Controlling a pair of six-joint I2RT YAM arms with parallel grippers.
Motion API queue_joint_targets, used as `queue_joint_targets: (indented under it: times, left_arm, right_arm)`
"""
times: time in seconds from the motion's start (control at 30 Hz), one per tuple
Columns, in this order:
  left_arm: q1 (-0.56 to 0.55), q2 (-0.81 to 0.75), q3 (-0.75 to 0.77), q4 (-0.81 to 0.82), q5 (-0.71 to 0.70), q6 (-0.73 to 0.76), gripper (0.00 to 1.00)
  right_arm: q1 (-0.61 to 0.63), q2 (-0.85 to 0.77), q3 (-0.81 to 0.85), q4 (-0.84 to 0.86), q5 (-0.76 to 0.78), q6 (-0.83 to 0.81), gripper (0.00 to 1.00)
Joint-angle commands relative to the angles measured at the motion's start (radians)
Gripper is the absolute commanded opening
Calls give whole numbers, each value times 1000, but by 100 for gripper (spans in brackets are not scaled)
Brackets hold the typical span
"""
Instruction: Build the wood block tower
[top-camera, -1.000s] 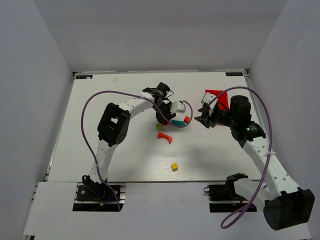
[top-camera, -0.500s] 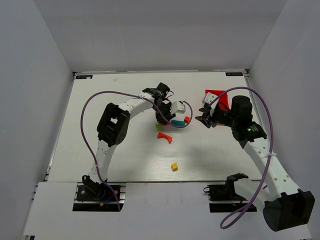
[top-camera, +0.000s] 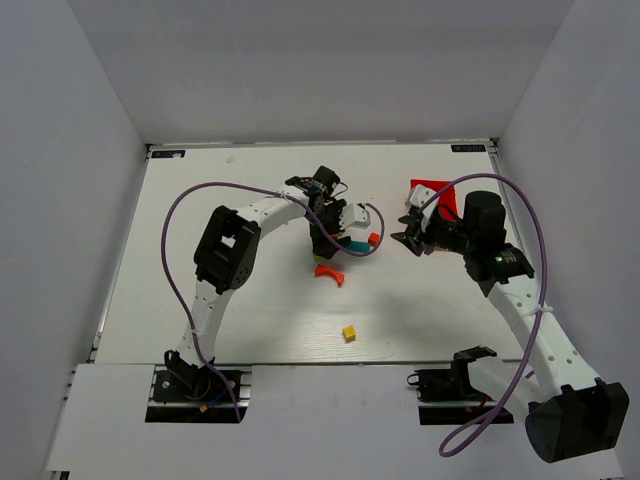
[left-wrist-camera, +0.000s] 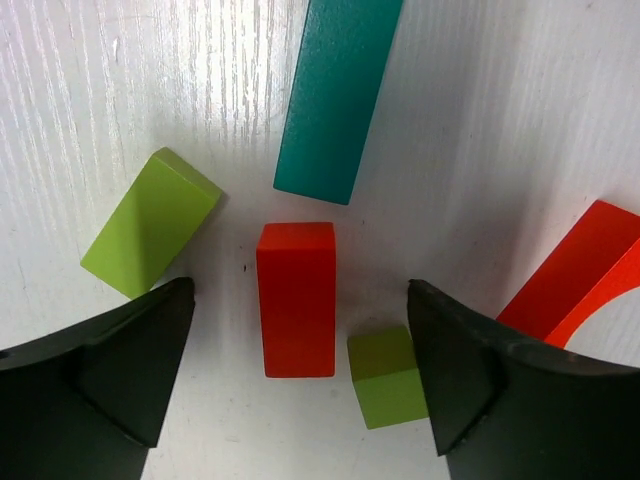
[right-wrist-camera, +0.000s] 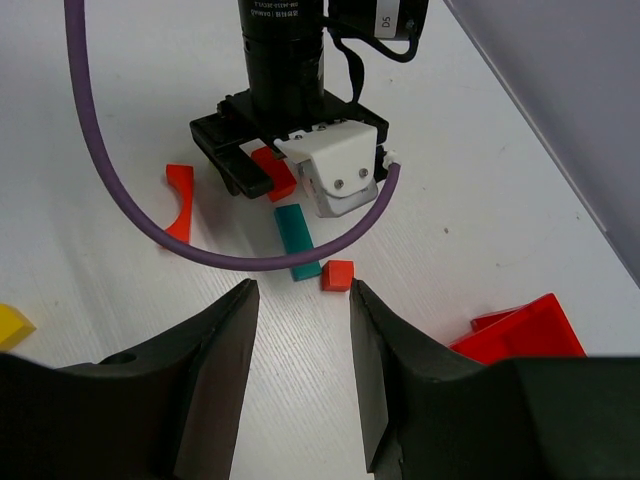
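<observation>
My left fingers (left-wrist-camera: 110, 370) stand apart low over the desk (left-wrist-camera: 480, 150). A red bar (left-wrist-camera: 295, 300) lies flat in the gap between them, touching neither. Just past its far end, beyond my fingertips, a teal bar (left-wrist-camera: 335, 95) lies slanted, near the red bar but apart from it. A lime green block (left-wrist-camera: 150, 222) lies tilted just ahead of one finger. A smaller green cube (left-wrist-camera: 388, 377) sits just beside the red bar's near end, close to the inner face of the other finger. Ahead of that second finger, toward its outer side, a red arch (left-wrist-camera: 585, 285) lies flat.

My right fingers (right-wrist-camera: 200, 390) are apart too, with nothing between them, held above the desk and well clear of the pieces. The piece nearest ahead of them is a small orange cube (right-wrist-camera: 337, 274), just beside the teal bar's end. A yellow cube (top-camera: 349, 333) lies alone, well apart from the cluster under my left fingers. Every piece lies singly on the desk. A red bin (right-wrist-camera: 520, 330) sits off to one side of my right fingers.
</observation>
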Motion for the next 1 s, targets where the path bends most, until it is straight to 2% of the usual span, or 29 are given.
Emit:
queue_joint_targets:
  times: [0.0,0.33,0.67,0.97]
  left_arm:
    - [2,-25,-27,-32,-16,1,100]
    - [2,-70,-74,6,-36,-8,100]
    - [20,-158,-224,76,-105,-17,100]
    - [48,-168,-245,94,-152,-48,100]
  right_arm:
    - [-10,-25,-15,-10,-24,3,48]
    - [-12,-27,-13,-13,-33,3,48]
    - [-27,-48,-16,-21,-48,6,48]
    - [-41,-60,-19,-24,-65,5,48]
